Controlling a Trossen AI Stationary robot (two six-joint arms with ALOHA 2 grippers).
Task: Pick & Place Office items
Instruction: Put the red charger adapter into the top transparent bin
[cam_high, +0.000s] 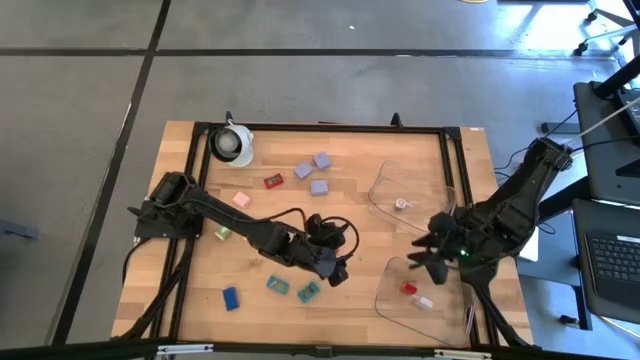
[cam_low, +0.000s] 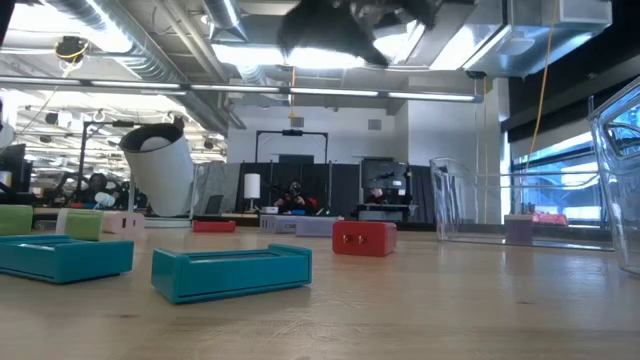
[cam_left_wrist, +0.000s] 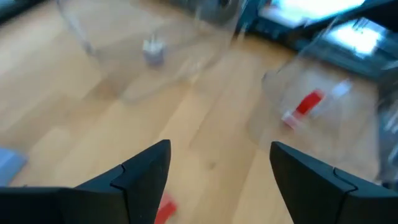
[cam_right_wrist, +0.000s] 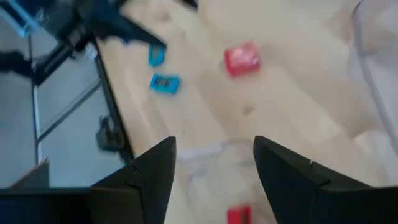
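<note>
Small office items lie spread on the wooden table: lavender blocks (cam_high: 318, 172), a red piece (cam_high: 273, 181), a pink one (cam_high: 241, 200), two green ones (cam_high: 222, 232), a blue one (cam_high: 231, 297) and two teal ones (cam_high: 293, 288). My left gripper (cam_high: 335, 270) hangs open above the table near the teal pieces, with a red block (cam_left_wrist: 165, 208) on the table below it. My right gripper (cam_high: 430, 255) hangs open over the far left corner of the near clear tray (cam_high: 395, 300), which holds a red piece (cam_high: 408, 288) and a pale one (cam_high: 425, 301).
A second clear tray (cam_high: 385, 180) at the far right holds one small pale piece (cam_high: 400, 204). A white container (cam_high: 235, 143) stands at the far left corner. Black frame rails (cam_high: 320, 128) run along the table's edges. Bare wood lies between the trays and the scattered pieces.
</note>
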